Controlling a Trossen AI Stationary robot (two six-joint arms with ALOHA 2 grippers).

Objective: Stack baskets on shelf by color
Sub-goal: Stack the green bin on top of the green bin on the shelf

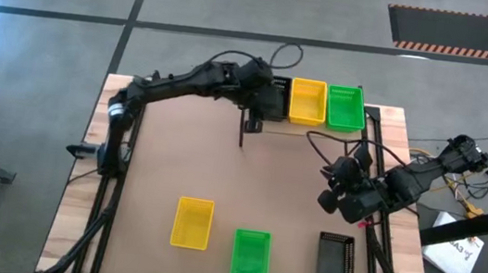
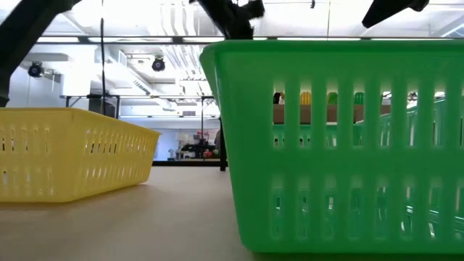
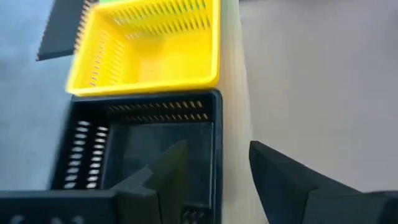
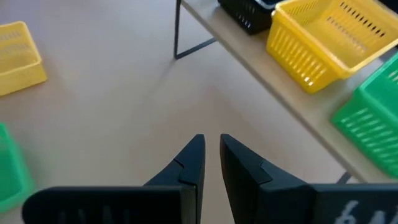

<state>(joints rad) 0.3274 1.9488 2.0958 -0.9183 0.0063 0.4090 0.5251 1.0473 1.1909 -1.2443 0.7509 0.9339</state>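
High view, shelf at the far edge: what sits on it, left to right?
Black basket with the left gripper at it → yellow basket → green basket.

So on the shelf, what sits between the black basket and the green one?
A yellow basket sits between the black basket and the green basket on the shelf. The high view shows all three in a row.
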